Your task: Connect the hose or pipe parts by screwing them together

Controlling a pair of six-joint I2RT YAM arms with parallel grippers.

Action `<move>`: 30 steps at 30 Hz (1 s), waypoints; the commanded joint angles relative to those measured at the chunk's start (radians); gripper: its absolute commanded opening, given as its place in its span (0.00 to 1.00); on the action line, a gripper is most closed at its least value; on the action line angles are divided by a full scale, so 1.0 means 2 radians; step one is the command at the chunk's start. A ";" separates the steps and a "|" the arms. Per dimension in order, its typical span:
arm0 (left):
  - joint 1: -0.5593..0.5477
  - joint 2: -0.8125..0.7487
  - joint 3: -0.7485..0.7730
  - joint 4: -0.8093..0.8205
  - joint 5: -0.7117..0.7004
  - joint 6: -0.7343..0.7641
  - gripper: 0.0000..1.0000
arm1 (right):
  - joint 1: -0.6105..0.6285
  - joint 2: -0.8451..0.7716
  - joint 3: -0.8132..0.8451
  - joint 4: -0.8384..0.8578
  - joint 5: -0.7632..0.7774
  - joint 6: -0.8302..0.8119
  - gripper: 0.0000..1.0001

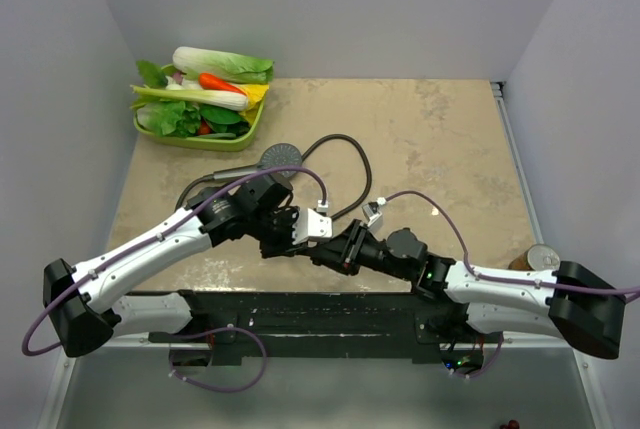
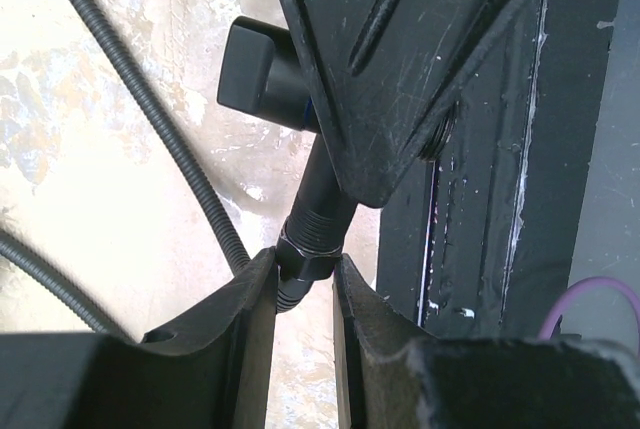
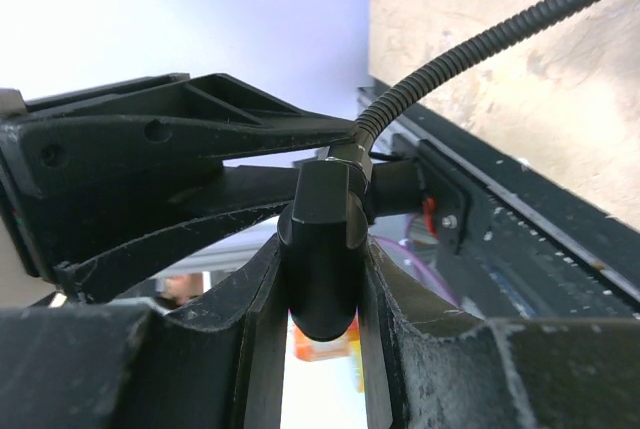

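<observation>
Surface: beige mottled tabletop [image 1: 440,139], matte and patchy. Plain pale walls [image 1: 350,9] on three sides. Black mounting plate [image 1: 300,309] along the near edge. Green tray [image 1: 250,134] of toy vegetables [image 1: 220,64] in the far left corner.

Parts:
- Shower head [image 1: 283,157]: dark grey, round face and short handle. Lying on the tabletop left of centre, near the tray but apart from it. Long axis roughly left-right, face at the right end.
- Hose [image 1: 365,164]: thin, dark, ribbed, flexible. Looped over mid-table, then down toward the grippers.
- End nut [image 2: 305,249]: dark, hexagonal.
- Fitting [image 3: 320,269]: black, smooth rounded body with a threaded stub.

Grip:
- Left gripper [image 2: 305,264]: jaws clamped on the end nut.
- Right gripper [image 3: 322,244]: jaws clamped on the fitting's smooth body.
- Both tip to tip well above the tabletop, toward its near edge.

Axis: threaded stub aimed straight into the nut, in line with it and roughly along the left fingers. Several threads bare outside the nut. Cannot tell how deep the engagement is.
</observation>
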 commanded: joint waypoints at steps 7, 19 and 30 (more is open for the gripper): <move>-0.008 -0.009 0.020 0.133 0.074 0.036 0.00 | 0.016 -0.014 -0.021 0.186 -0.014 0.101 0.00; -0.009 -0.010 0.002 0.083 0.134 0.089 0.00 | -0.021 -0.017 -0.011 0.134 -0.086 0.072 0.58; -0.008 -0.016 -0.026 0.080 0.139 0.086 0.00 | -0.109 -0.128 0.051 -0.102 -0.152 -0.043 0.99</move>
